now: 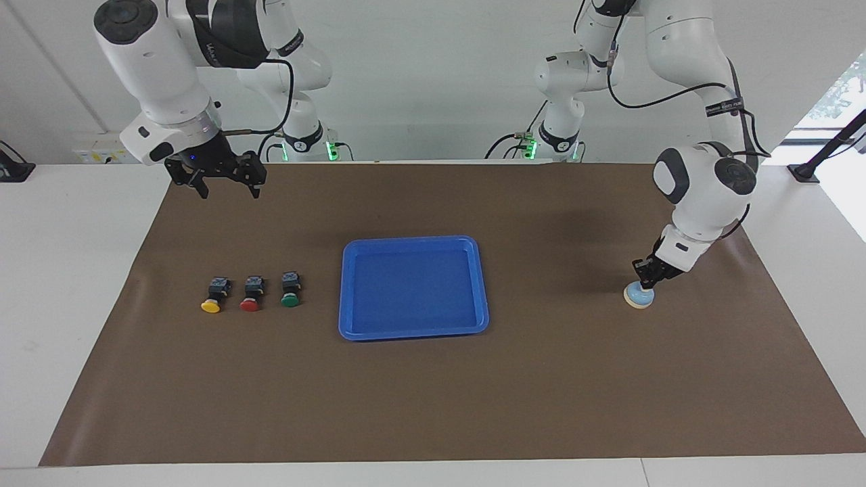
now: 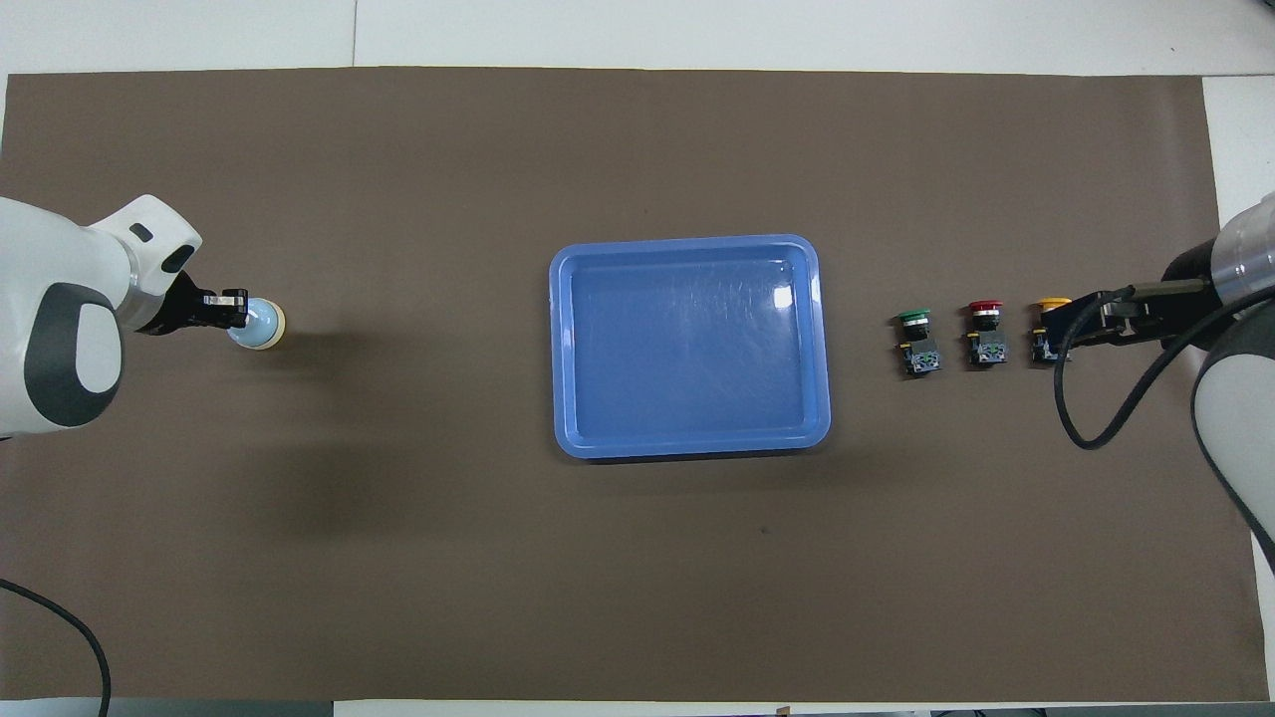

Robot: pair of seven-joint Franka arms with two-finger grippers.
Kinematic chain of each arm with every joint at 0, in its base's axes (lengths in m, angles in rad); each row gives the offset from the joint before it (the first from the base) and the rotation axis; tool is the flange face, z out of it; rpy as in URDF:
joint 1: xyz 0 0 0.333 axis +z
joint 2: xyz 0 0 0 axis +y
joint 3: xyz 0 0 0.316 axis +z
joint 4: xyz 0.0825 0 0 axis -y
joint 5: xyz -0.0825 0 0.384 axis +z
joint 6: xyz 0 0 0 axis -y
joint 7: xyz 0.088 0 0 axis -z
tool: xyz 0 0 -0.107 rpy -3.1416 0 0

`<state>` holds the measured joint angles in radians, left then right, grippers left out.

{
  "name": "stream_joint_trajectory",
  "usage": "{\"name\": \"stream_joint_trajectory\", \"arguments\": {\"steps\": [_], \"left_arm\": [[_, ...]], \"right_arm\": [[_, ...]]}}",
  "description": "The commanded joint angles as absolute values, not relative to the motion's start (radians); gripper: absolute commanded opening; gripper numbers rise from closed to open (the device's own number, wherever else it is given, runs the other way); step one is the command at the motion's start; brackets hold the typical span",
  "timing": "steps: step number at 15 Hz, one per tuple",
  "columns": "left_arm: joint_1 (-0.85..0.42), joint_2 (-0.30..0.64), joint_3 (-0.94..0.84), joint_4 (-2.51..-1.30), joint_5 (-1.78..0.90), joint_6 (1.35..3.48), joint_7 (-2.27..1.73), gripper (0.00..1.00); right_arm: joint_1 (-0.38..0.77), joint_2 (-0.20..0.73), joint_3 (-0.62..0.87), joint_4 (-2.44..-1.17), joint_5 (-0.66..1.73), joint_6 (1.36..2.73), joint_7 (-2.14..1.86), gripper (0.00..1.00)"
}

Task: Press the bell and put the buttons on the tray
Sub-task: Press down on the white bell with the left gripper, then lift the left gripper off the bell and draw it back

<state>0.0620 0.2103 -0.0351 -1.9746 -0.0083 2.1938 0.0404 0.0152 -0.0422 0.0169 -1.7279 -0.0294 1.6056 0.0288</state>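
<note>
Right claw (image 1: 225,188) waiting high near the robots, fingers spread wide, gripping nothing. Farther out on the surface (image 1: 433,406): tray (image 1: 349,291) at centre, empty. Buttons (image 1: 250,293) in a row toward the right arm's end, caps pointing away from the robots. Bell (image 1: 638,295) toward the left arm's end, directly beneath left claw (image 1: 644,281); tips on its top knob, fingers apparently together, enclosing nothing. Judged: pressing straight down.

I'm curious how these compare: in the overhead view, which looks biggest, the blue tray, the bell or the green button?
1. The tray, by far the largest.
2 and 3. The bell and the green button look about alike; the left tool covers part of the bell, so I won't rank them.
</note>
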Motion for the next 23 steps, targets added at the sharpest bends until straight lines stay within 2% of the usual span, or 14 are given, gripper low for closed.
{"name": "stream_joint_trajectory", "arguments": {"steps": [1,2,3,7,11,18,23], "left_arm": [[0.054,0.180,-0.037,-1.855,0.009,2.002,0.031,0.68],[0.043,0.155,-0.037,-1.838,0.009,1.955,0.028,0.95],[0.035,0.128,-0.037,-1.832,0.009,1.918,0.026,1.00],[0.034,-0.021,-0.038,-1.832,0.003,1.778,0.020,1.00],[0.037,-0.100,-0.038,-1.832,0.000,1.680,0.020,1.00],[0.031,-0.115,-0.041,-1.847,0.000,1.668,0.021,1.00],[0.029,-0.040,-0.041,-1.760,-0.002,1.588,0.021,1.00]], "right_arm": [[-0.003,-0.055,0.029,-1.738,-0.034,1.594,0.015,1.00],[-0.003,-0.055,0.029,-1.738,-0.034,1.592,0.015,1.00],[-0.003,-0.055,0.029,-1.738,-0.034,1.592,0.015,1.00],[-0.003,-0.055,0.029,-1.738,-0.034,1.592,0.015,1.00],[-0.003,-0.055,0.029,-1.738,-0.034,1.592,0.015,1.00],[-0.003,-0.055,0.029,-1.738,-0.034,1.594,0.015,1.00],[-0.003,-0.055,0.029,-1.738,-0.034,1.592,0.015,1.00]]}}
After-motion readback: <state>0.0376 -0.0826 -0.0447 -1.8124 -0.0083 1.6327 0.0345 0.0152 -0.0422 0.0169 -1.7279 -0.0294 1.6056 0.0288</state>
